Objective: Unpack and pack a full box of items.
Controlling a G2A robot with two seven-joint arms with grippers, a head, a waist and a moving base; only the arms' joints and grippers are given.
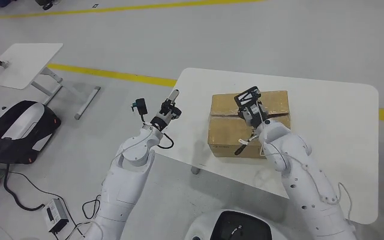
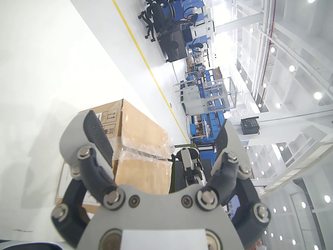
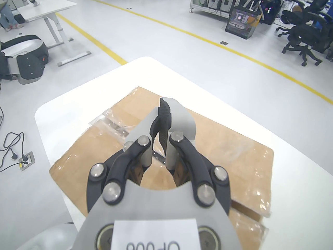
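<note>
A taped brown cardboard box (image 1: 249, 123) lies in the middle of the white table (image 1: 336, 120). My right gripper (image 1: 250, 96) hovers over the box's top near its centre seam, its fingers (image 3: 164, 120) shut with nothing visible between them. Below it lie the box (image 3: 223, 144) and crumpled clear tape (image 3: 114, 124) along the seam. My left gripper (image 1: 174, 96) is held above the table's left edge, apart from the box, pointing away from me. It stands open (image 2: 158, 133), and the box (image 2: 143, 136) shows between its pads.
Bare table surface lies right of the box and in front of it. On the floor to the left stand a second white table (image 1: 27, 63) and a dark and white machine base (image 1: 24, 129). Cables (image 1: 36, 198) lie near it.
</note>
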